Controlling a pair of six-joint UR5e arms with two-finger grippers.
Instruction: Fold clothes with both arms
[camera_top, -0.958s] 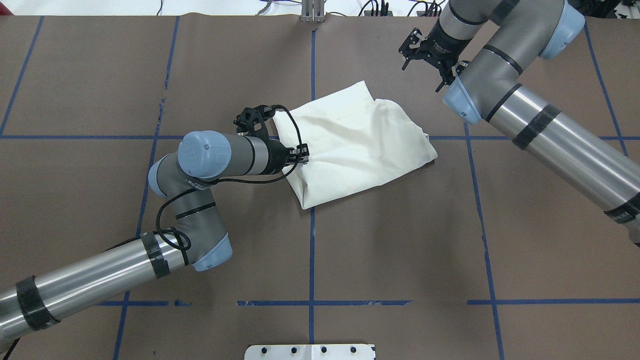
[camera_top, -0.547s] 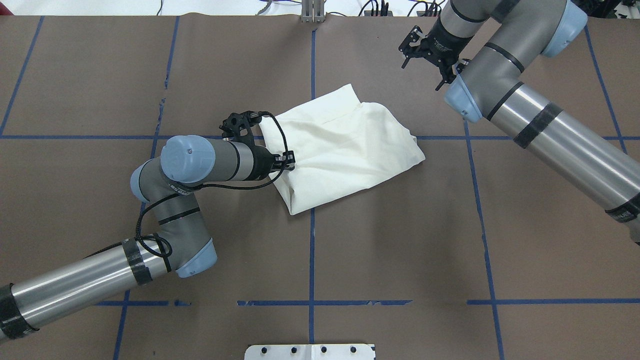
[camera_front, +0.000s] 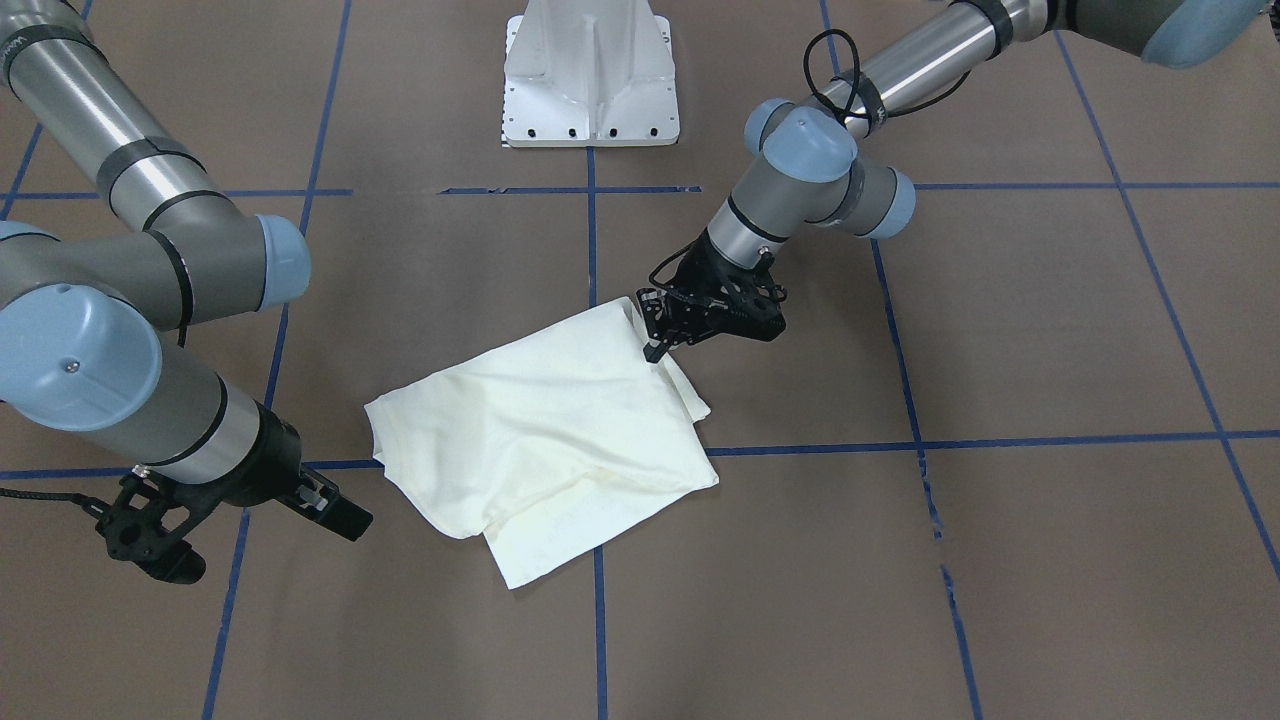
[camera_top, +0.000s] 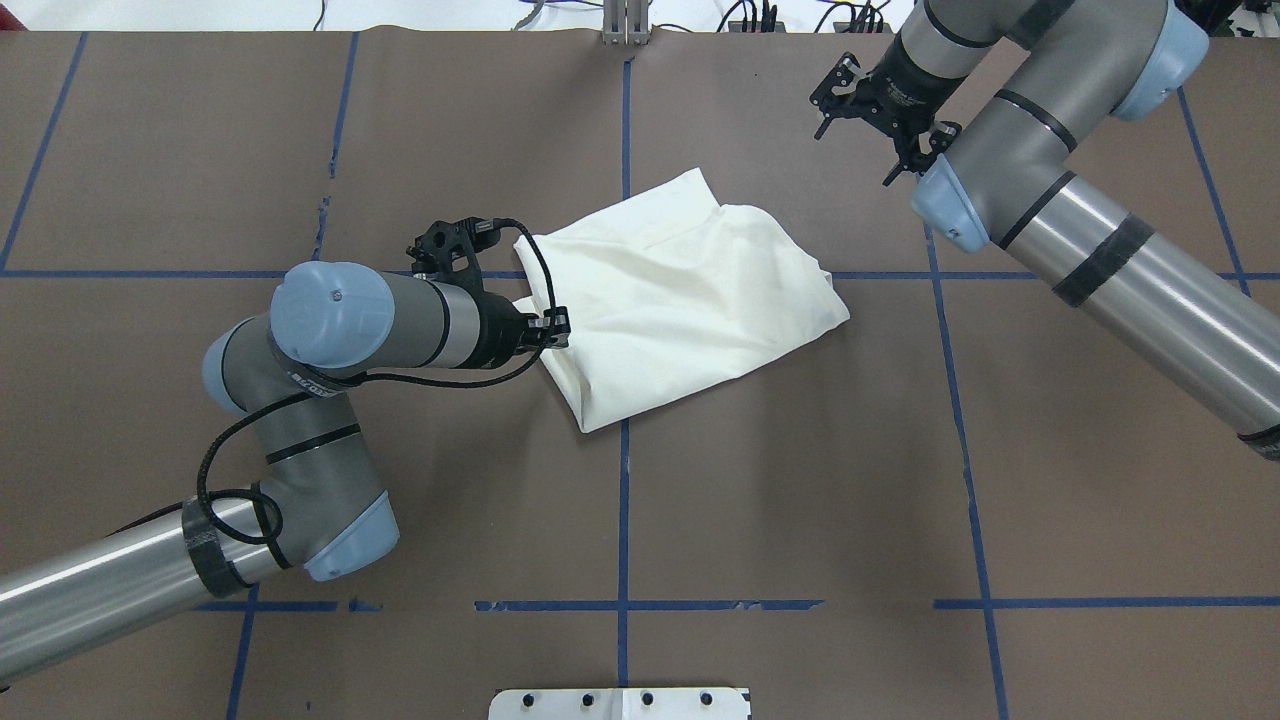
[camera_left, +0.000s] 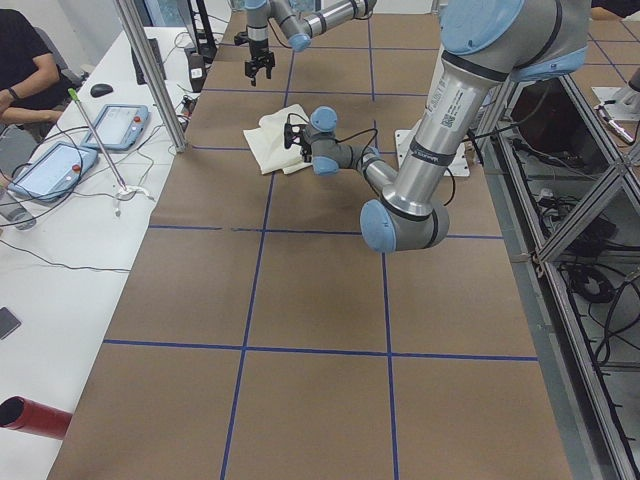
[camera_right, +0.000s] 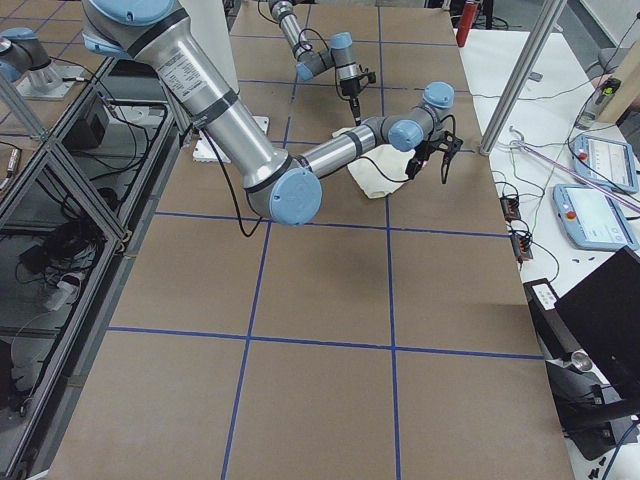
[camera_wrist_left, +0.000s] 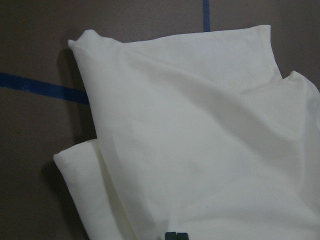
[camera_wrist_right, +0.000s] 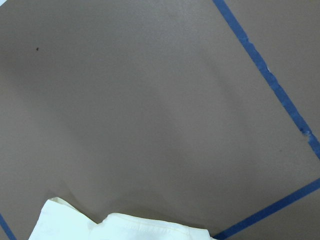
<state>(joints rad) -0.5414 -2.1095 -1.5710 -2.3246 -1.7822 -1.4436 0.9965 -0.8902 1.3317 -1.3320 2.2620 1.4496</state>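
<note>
Fingers, near side: the right gripper (camera_front: 338, 510) hangs low at the left of the front view, fingers apart, nothing in them, just off the cloth's corner
Table: brown paper (camera_front: 1000, 560) crossed by blue tape lines
Shirt: the T-shirt (camera_front: 540, 430) lies mid-frame in a rough, skewed rectangle, plain cream side up and no print showing; its layers don't line up, and a flap pokes out toward the bottom of the frame, across the tape crossing
Fingers, far side: the left gripper (camera_front: 655, 347) sits at the shirt's upper right edge; its own camera shows the fingertips (camera_wrist_left: 175, 235) pressed together over the cloth with creases running toward them, but it is shut above the fabric, holding nothing
Further back: the white pedestal base (camera_front: 590, 80) at top centre
What could go wrong: no edge is held and nothing pins the opposite side, so a grip and pull from the left gripper would likely slide the whole bundle over the paper or peel open the top layer; the black cable looped by that wrist could also catch a fold
</note>
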